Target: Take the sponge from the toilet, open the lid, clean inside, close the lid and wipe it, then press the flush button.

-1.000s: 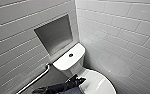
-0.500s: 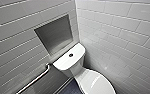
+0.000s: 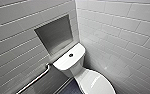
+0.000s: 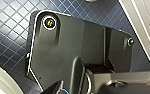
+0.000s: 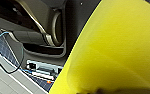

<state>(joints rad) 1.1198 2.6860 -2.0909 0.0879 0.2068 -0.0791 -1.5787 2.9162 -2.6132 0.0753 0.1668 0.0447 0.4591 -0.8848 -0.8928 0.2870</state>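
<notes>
White lid (image 3: 96,82) lies uncovered, unlike a second ago.

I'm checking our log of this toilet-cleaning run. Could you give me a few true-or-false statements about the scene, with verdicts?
1. The lid is down. True.
2. The sponge lies on the tank. False: it shows close up in the right wrist view, and the tank top bears just the flush button.
3. A grab bar is mounted on the wall left of the toilet. True.
4. The floor is white tile. False: its tiles are dark blue.
</notes>
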